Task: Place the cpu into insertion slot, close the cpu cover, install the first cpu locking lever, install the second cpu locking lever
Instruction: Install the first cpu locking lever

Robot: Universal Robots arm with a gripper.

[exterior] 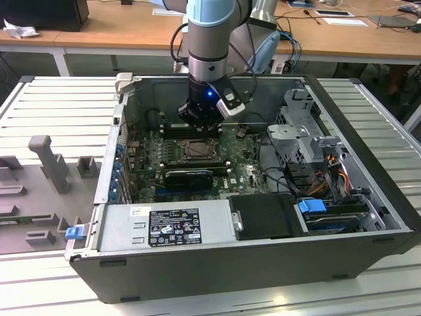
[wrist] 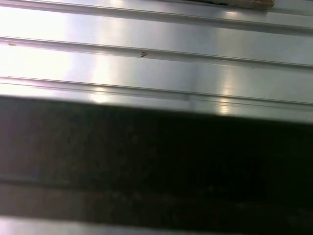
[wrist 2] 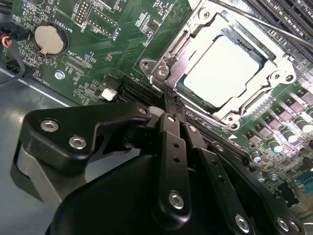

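Your hand (wrist 2: 168,105), the black two-fingered unit on the arm, has its fingers (wrist 2: 172,142) drawn together with nothing visibly clamped between them, and their tips sit right at the near corner of the socket in the second wrist view. In the exterior view the same hand (exterior: 199,125) hangs just behind the socket, low inside the open grey computer case (exterior: 217,263). Just beyond the fingertips lies the cpu (wrist 2: 224,68), a flat square chip with a silver-grey metal top, already seated in the insertion slot (exterior: 197,151), the square socket with a silvery rim on the green circuit board (wrist 2: 112,44). The cpu cover (wrist 2: 178,49), a thin metal frame plate with a large central window, appears to lie flat around the chip, so you can judge the placing done and the cover closed. A thin silvery lever rod (wrist 2: 264,22) runs along the far side of the socket, well away from the hand; whether it is latched you cannot tell from here, so treat the two locking levers as the part left to confirm. Further out, a round silver coin battery (wrist 2: 50,38) sits on the board, and the case rests on a ribbed metal tabletop (exterior: 52,99).
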